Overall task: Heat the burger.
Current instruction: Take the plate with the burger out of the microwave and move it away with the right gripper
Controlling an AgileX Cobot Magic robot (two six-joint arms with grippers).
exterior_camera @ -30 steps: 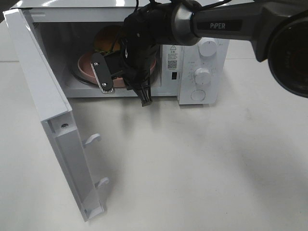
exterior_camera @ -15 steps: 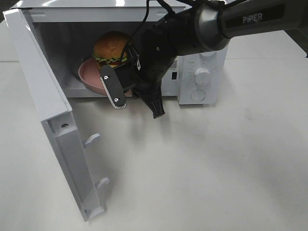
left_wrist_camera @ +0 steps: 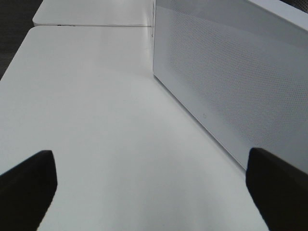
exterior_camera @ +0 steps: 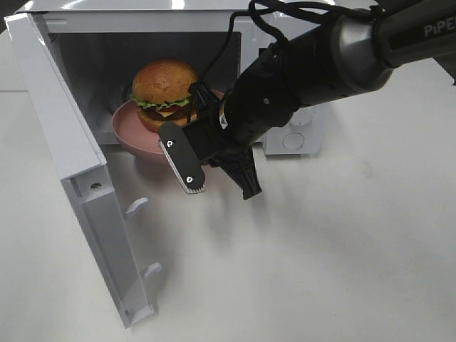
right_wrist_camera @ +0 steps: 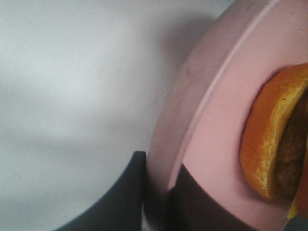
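Burger (exterior_camera: 165, 87): sitting on the plate (exterior_camera: 127, 130), at the 11 o'clock part of the high view; golden bun on top, green lettuce and yellow cheese showing at its edge. In the right wrist view only the burger's edge (right_wrist_camera: 269, 144) is showing.
Plate: pink and round, lying in the mouth of the microwave (exterior_camera: 299, 135), its front rim overhanging the opening toward 6 o'clock.
Right end effector (exterior_camera: 214, 162): pinching the plate's rim. In the right wrist view its dark fingers (right_wrist_camera: 127, 192) are sitting one on each face of the rim (right_wrist_camera: 192, 139), pressed against it.
Right arm (exterior_camera: 313, 71): reaching in from 2 o'clock across the microwave's front, covering most of the control panel.
Left end effector (left_wrist_camera: 154, 187): spread wide, holding nothing. Its two dark fingertips (left_wrist_camera: 26, 187) are showing at opposite edges of the left wrist view, with bare desk between them.
Microwave: white, standing at 12 o'clock on the desk (exterior_camera: 320, 249). In the left wrist view its perforated open door is standing just beside the left end effector.
Door (exterior_camera: 78, 178): swung fully open, hanging toward 8 o'clock, with two white latch hooks (exterior_camera: 137, 206) sticking out of its inner face.
Desk: white, carrying the microwave.
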